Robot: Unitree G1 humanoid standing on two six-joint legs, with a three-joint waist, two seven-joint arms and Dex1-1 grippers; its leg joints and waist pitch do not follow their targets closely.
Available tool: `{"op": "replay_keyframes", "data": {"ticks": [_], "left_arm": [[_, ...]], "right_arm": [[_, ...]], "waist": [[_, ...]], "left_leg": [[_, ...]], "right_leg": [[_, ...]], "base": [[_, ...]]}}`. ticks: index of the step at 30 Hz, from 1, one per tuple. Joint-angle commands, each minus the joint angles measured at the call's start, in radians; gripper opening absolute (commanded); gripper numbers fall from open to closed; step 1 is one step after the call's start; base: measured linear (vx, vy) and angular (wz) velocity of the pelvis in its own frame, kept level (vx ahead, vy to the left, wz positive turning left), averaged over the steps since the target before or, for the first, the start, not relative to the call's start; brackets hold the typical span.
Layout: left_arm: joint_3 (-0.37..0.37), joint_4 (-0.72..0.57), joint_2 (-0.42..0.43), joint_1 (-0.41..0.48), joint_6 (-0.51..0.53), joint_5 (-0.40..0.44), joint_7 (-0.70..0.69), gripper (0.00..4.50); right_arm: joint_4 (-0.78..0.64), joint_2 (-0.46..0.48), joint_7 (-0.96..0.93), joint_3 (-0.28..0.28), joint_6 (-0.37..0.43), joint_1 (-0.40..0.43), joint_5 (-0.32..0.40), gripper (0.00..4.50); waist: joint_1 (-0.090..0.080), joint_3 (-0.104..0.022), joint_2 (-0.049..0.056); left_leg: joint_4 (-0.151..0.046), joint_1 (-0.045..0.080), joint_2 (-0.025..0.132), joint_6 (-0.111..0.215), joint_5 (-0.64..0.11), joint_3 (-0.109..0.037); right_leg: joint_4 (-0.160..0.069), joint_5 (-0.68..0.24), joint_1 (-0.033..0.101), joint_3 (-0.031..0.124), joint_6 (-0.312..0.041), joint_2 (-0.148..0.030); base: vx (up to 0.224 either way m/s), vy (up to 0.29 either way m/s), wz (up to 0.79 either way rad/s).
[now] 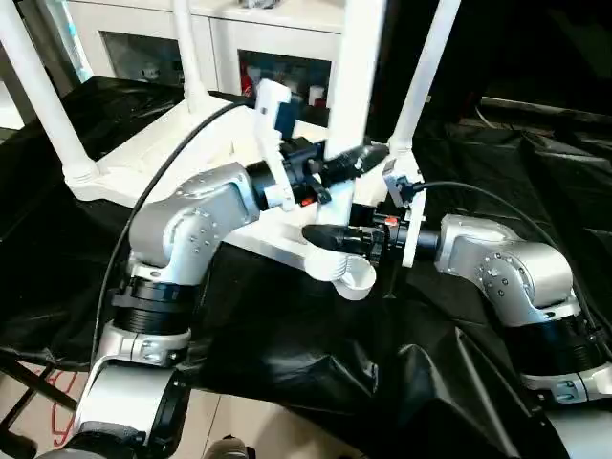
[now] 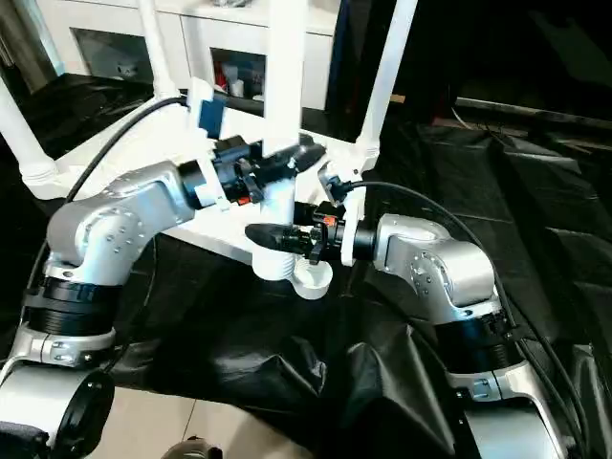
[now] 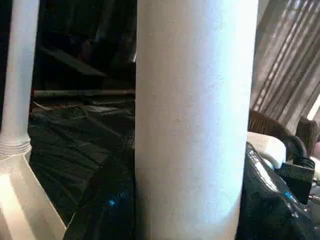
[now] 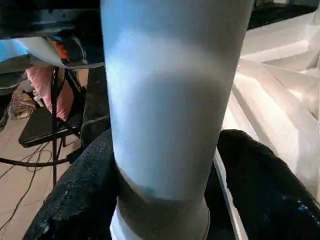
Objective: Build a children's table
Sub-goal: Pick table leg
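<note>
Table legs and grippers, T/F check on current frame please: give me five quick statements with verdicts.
1. The table top lies upside down on black sheeting. True.
2. The three far legs lie flat on the sheeting. False: they stand upright in their corner sockets, e.g. the left one.
3. Both grippers are at the nearest leg. True: the left gripper is higher, the right gripper lower, near the socket.
4. The right gripper's fingers sit on either side of that leg. True, seen from the right wrist view.
5. The cabinet behind has solid wooden doors. False: glass doors with items visible inside.
</note>
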Motion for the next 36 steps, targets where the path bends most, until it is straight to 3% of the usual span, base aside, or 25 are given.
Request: {"op": "replay_keyframes", "data": {"ticks": [1, 9, 21, 32, 33, 36], "left_arm": [[-0.037, -0.038, 0.000, -0.003, 0.002, 0.011, -0.025, 1.89], [-0.041, -0.038, 0.001, -0.001, -0.005, 0.018, -0.023, 1.89], [0.015, -0.007, -0.025, -0.009, -0.012, -0.012, 0.007, 1.89], [0.018, -0.001, -0.024, -0.009, -0.013, -0.009, 0.006, 1.89], [0.015, -0.001, -0.021, -0.008, -0.013, -0.007, 0.001, 1.89], [0.009, -0.001, -0.016, -0.007, -0.012, -0.003, -0.007, 1.89]], "right_arm": [[0.002, -0.017, -0.019, -0.012, 0.014, -0.022, -0.009, 3.15], [-0.007, -0.010, -0.012, -0.020, 0.028, -0.015, 0.007, 3.15], [-0.013, 0.010, -0.016, -0.061, 0.061, -0.015, 0.059, 3.15], [-0.024, 0.010, -0.011, -0.062, 0.079, -0.005, 0.066, 3.15], [-0.024, 0.009, -0.011, -0.063, 0.082, -0.004, 0.070, 2.88], [-0.027, 0.006, -0.011, -0.067, 0.089, -0.005, 0.078, 2.88]], "waist": [[0.002, -0.080, -0.009], [0.002, -0.079, -0.009], [0.002, -0.081, -0.008], [0.003, -0.081, -0.008], [0.003, -0.081, -0.007], [0.003, -0.081, -0.006]], "left_leg": [[-0.067, 0.008, 0.051, 0.007, -0.104, -0.016], [-0.065, 0.008, 0.050, 0.009, -0.105, -0.015], [-0.065, 0.008, 0.050, 0.011, -0.100, -0.016], [-0.065, 0.008, 0.050, 0.009, -0.098, -0.015], [-0.065, 0.007, 0.049, 0.009, -0.099, -0.015], [-0.065, 0.008, 0.050, 0.009, -0.101, -0.016]], "right_leg": [[-0.069, -0.245, 0.061, 0.054, -0.140, -0.089], [-0.070, -0.252, 0.060, 0.053, -0.142, -0.089], [-0.068, -0.238, 0.061, 0.052, -0.149, -0.088], [-0.069, -0.238, 0.061, 0.053, -0.145, -0.088], [-0.070, -0.238, 0.061, 0.053, -0.144, -0.089], [-0.069, -0.236, 0.061, 0.053, -0.146, -0.088]], "base": [[0.000, 0.000, 0.00], [0.000, 0.000, 0.00], [0.000, 0.000, 0.00], [0.000, 0.000, 0.00], [0.000, 0.000, 0.00], [0.000, 0.000, 0.00]]}}
